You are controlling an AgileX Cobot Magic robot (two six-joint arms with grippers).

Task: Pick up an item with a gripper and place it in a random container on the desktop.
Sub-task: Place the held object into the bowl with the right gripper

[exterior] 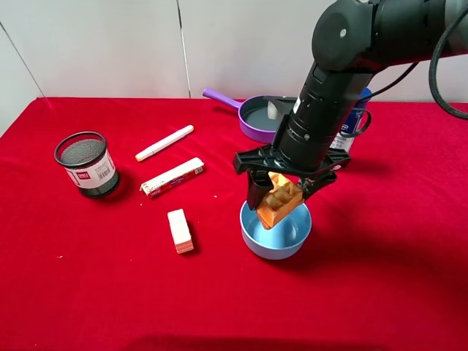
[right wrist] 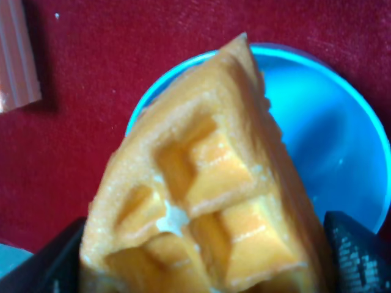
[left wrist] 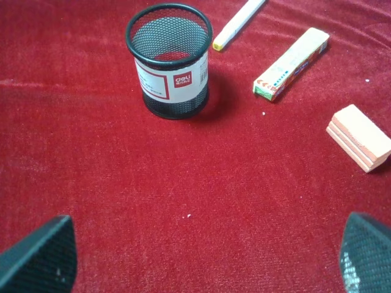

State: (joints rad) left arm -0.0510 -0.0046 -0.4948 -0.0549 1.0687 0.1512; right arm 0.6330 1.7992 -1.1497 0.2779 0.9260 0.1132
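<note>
My right gripper (exterior: 281,194) is shut on the orange-brown waffle wedge (exterior: 280,202) and holds it tilted just above the light blue bowl (exterior: 274,248) on the red desktop (exterior: 88,285). In the right wrist view the waffle (right wrist: 208,183) fills the frame between the black fingertips (right wrist: 360,256), with the bowl (right wrist: 333,134) right under it. My left gripper (left wrist: 201,256) is open and empty over bare red cloth. It does not show in the exterior high view.
A black mesh pen cup (exterior: 86,164) stands at the left, with a white marker (exterior: 164,142), a wrapped candy bar (exterior: 172,177) and a pale block (exterior: 180,230) nearby. A purple pan (exterior: 259,117) and a blue can (exterior: 356,121) sit behind the bowl.
</note>
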